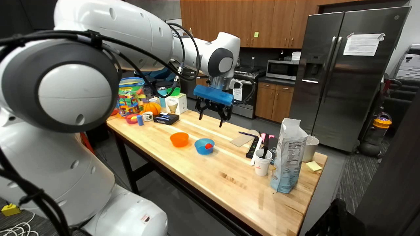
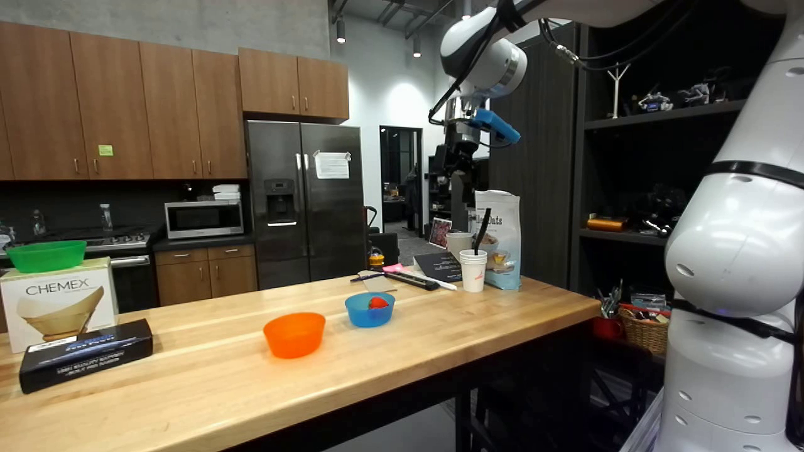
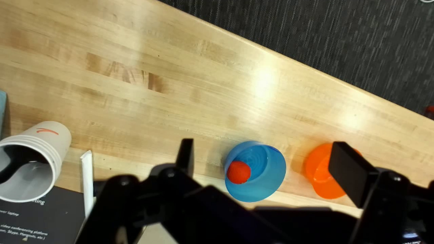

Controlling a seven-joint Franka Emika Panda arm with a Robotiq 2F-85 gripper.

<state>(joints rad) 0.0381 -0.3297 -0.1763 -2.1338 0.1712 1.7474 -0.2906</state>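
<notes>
End effector (image 1: pixel 210 122) is hovering empty, fingers spread; blue bowl (image 3: pixel 262 190) (red ball (image 3: pixel 238 172) inside) is lying below, showing between fingertips in the wrist view.

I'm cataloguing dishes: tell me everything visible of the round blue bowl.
The round blue bowl, apparently translucent plastic, stands upright on the pale wooden tabletop, faint rings on its inner floor. Inside lies a small round red object. Nothing else touches it: the round orange plastic-looking bowl stands apart, the open black gripper hangs higher up.
</notes>
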